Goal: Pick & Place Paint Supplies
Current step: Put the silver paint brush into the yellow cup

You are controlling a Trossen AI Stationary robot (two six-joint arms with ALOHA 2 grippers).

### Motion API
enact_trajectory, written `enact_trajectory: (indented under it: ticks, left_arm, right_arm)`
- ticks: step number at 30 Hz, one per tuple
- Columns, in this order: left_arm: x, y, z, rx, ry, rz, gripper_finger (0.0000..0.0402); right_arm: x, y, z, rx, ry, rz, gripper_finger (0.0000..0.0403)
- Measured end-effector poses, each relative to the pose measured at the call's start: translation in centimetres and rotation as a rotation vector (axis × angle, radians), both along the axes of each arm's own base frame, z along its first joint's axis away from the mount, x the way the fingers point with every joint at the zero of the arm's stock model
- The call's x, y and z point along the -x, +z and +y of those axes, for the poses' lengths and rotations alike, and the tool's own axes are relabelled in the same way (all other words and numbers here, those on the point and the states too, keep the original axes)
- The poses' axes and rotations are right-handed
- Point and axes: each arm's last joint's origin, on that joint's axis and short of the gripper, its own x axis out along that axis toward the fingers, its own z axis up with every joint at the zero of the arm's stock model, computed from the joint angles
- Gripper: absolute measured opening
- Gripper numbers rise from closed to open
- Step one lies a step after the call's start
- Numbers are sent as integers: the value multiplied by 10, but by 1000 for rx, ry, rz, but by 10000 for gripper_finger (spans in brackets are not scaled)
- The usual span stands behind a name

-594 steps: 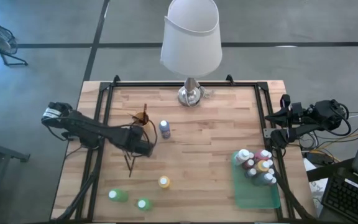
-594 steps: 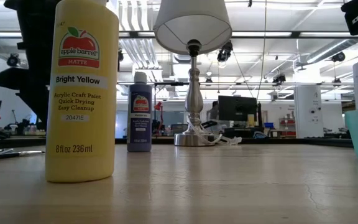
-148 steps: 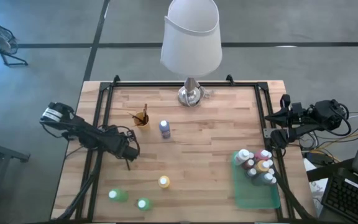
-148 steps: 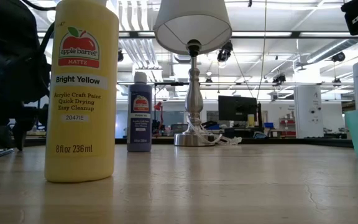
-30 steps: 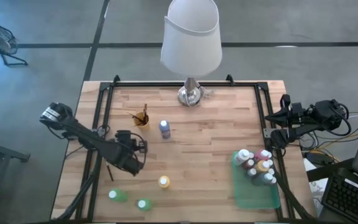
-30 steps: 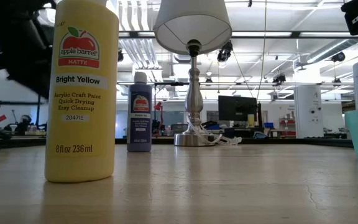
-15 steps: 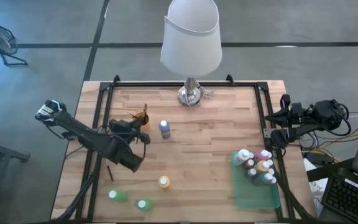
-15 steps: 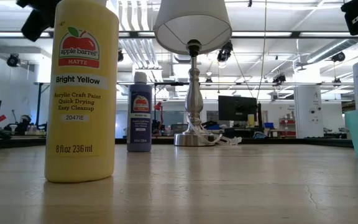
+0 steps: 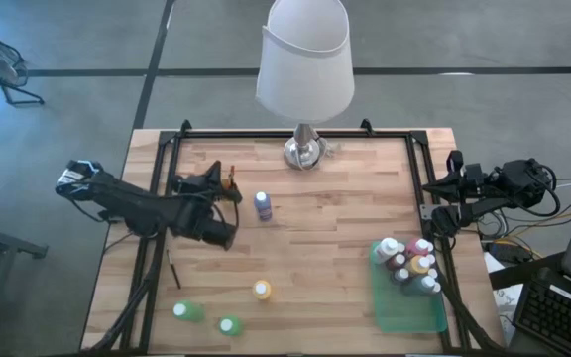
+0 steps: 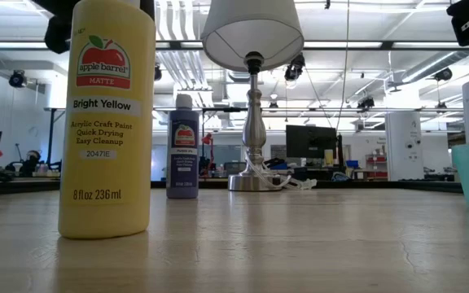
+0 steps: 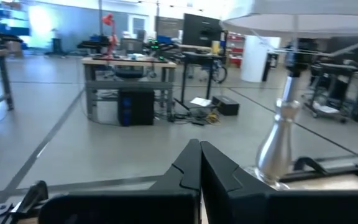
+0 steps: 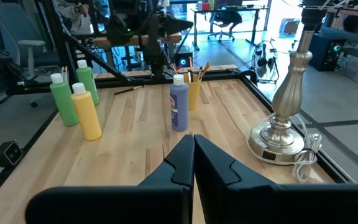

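My left gripper (image 9: 228,188), fingers pressed together and empty, hovers near the table's (image 9: 345,223) left edge beside the brush cup (image 9: 228,186); a paintbrush (image 9: 173,269), apparently loose, lies nearby. Descending carelessly could topple the cup.

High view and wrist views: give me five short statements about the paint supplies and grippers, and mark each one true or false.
1. The yellow paint bottle stands in the green tray. False: it stands on the bare wood.
2. Two green paint bottles stand near the table's front edge. True.
3. The left gripper holds the purple paint bottle. False: its fingers are shut on nothing.
4. A loose paintbrush lies near the table's left rail. True.
5. The right gripper is shut. True.
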Motion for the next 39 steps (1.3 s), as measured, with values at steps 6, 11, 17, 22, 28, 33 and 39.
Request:
enact_trajectory:
  ticks: [6,11,17,22,28,33,39]
  left_arm:
    - [-4,0,12,6,60,-33,0]
    - [-5,0,20,4,98,-29,0]
    - [-8,3,26,-1,126,-7,0]
    - [-12,15,31,-6,152,19,0]
    - [-14,21,43,-21,208,105,0]
    - [-13,5,47,-13,225,64,0]
    - [-15,-13,47,0,225,-13,0]
  right_arm:
    - [0,0,0,0,0,0,8]
    - [0,0,0,0,0,1,8]
    - [0,0,0,0,0,0,8]
    - [0,0,0,0,0,0,8]
    - [0,0,0,0,0,0,8]
    - [0,0,0,0,0,0,8]
    - [0,0,0,0,0,0,8]
